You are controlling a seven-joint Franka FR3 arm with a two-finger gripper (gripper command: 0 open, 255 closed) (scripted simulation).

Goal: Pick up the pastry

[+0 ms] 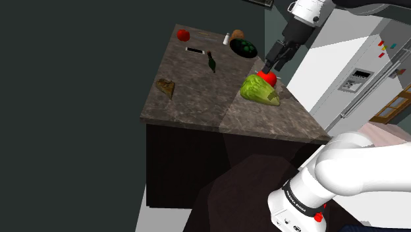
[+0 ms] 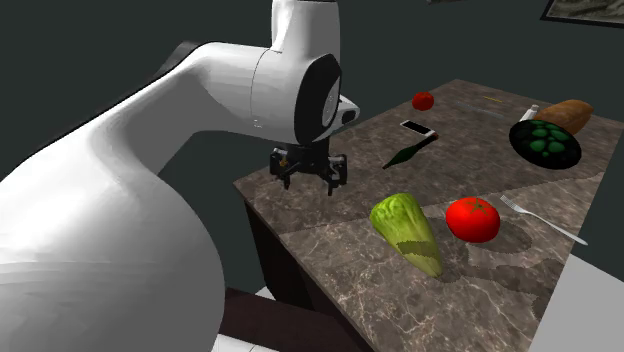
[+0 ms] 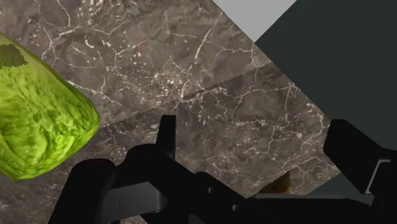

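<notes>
Open hand [image 2: 310, 184] above bare marble beside the lettuce [image 1: 257, 91]; the pastry [image 1: 165, 87] lies well apart, by the desk's [image 1: 197, 99] left edge.
The all-black hand hangs with its fingers apart and nothing between them, off to the side of the smooth red tomato [image 1: 267, 78] and the crinkled, cone-shaped green lettuce on the shoulder view's right side of the brown, white-veined marble desk. The pastry, a flat brown wedge, sits alone on the left. Farther back, a slim dark green bottle [image 1: 212, 62] lies on its side near a dark bowl [image 1: 244, 47] of round green pieces.

A lettuce [image 2: 407, 232] lies beside a red tomato [image 2: 473, 219] and fork [image 2: 540, 220] on the marble counter [image 2: 330, 220].
</notes>
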